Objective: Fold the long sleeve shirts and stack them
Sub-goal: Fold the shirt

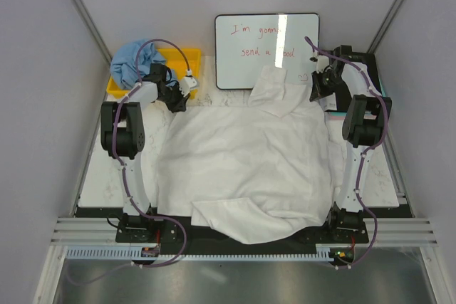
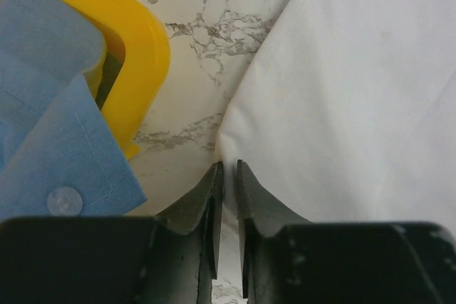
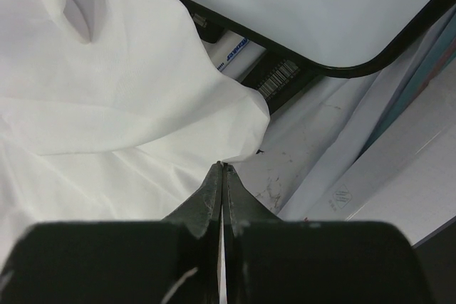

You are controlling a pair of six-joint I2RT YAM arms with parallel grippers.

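pale grey booth walls (image 1: 43, 69) on three sides, marbled white surface (image 1: 100, 176) under me.

count:
- long sleeve shirts: two.
- white shirt (image 1: 249, 169): one. large and wrinkled, spread over the middle of the surface. its near hem laps over the dark front edge. a bunched part at the far end lies up onto the whiteboard (image 1: 242, 48).
- blue shirt (image 1: 132, 62): one. crumpled in a heap at the far left, in the yellow bin (image 1: 189, 55), spilling over its rim. one button shows in the left wrist view. a strip of bare surface lies between the bin and the white shirt.
- yellow bin: one. whiteboard: one, with red handwriting.
- barcode label (image 3: 278, 72): one, on something tucked under the whiteboard's edge. i cannot tell what it is.

grippers: two.
- left gripper (image 2: 229, 170): at the white shirt's far left corner, just beside the bin. fingers are drawn to a thin slit. the shirt's edge runs straight into the tips and white shows inside the slit, so it looks pinched on that edge.
- right gripper (image 3: 223, 167): at the shirt's far right corner, near the whiteboard's corner. fingers are pressed flat together with no gap. a fold of the white cloth narrows to a point exactly at the tips, so it appears clamped on the cloth.
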